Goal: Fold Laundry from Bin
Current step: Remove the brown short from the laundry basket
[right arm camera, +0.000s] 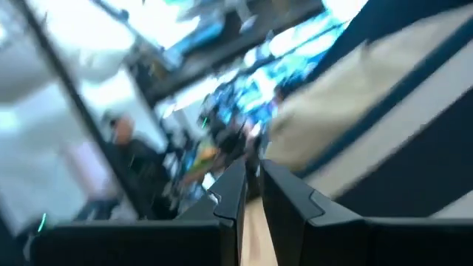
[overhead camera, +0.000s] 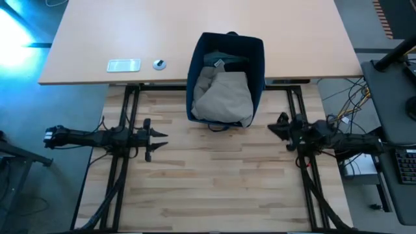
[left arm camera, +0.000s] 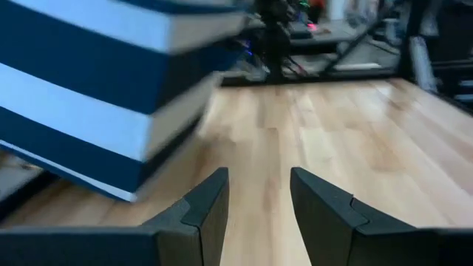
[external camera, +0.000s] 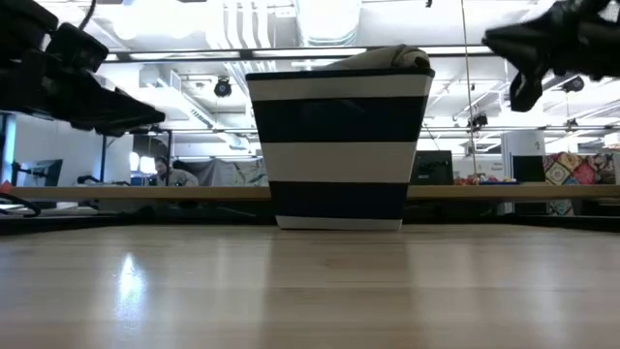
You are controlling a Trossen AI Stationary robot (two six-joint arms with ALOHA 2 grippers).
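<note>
The navy bin (overhead camera: 225, 78) with white stripes (external camera: 338, 136) stands at the far middle of the wooden table, on its base. Laundry fills it: a beige garment (overhead camera: 223, 94) lies on top, with darker cloth (overhead camera: 227, 60) behind it at the far side. The beige cloth bulges over the bin's rim (external camera: 387, 58). My left gripper (overhead camera: 162, 138) hovers at the table's left, open, pointing toward the right, with nothing between its fingers (left arm camera: 255, 196). My right gripper (overhead camera: 272, 125) hovers at the right, shut, tipped slightly upward, near the bin's right side (right arm camera: 255, 174).
A second, tan table (overhead camera: 97, 45) lies beyond, bearing a flat white device (overhead camera: 123, 65) and a small round object (overhead camera: 159, 64). Bare wood (overhead camera: 214, 182) spreads in front of the bin, between the two arms. A person shows in the room behind (right arm camera: 129, 148).
</note>
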